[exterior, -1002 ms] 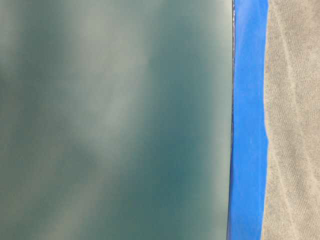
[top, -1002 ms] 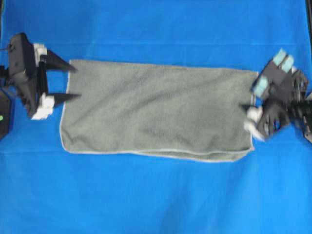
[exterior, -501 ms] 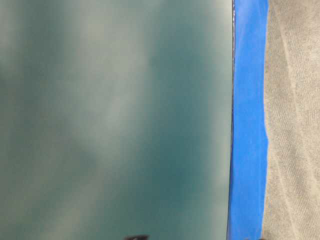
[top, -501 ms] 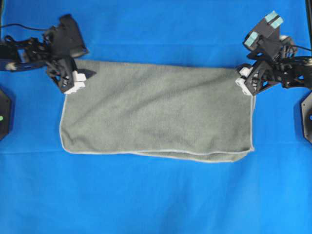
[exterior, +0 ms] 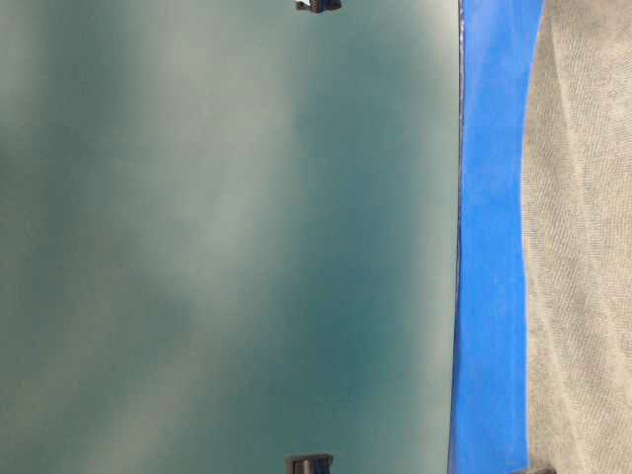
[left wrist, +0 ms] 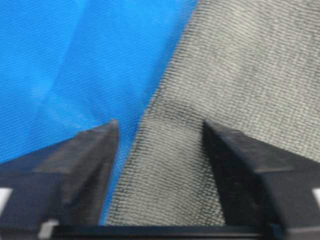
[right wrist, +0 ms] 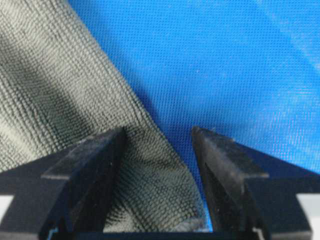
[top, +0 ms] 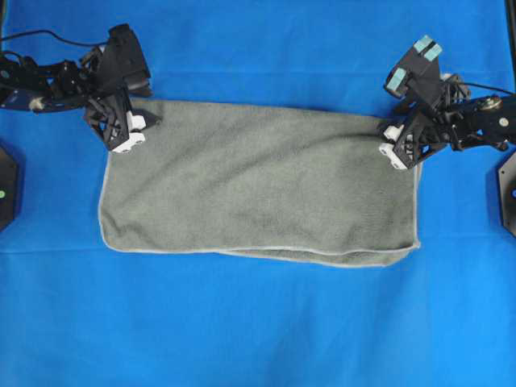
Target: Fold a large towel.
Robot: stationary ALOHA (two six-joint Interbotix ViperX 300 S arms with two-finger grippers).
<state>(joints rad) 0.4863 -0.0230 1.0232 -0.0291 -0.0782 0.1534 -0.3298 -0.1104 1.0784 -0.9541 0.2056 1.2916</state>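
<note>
Blue sheeting (top: 258, 322) covers the table, the grey-green towel (top: 258, 185) lying folded flat, while the left gripper (left wrist: 160, 135) and right gripper (right wrist: 157, 137) each straddle a far corner, fingers apart, nothing clamped.

i see the towel (top: 258, 185) lying flat across the middle of the blue sheet (top: 258, 322), long side running left to right. it's grey-green, fuzzy, with a thin pale hem. it's folded over: a lower layer peeks out along the near edge toward the right. the far edge slants slightly, and the far corners look a little bunched. from table level only its texture shows.
</note>
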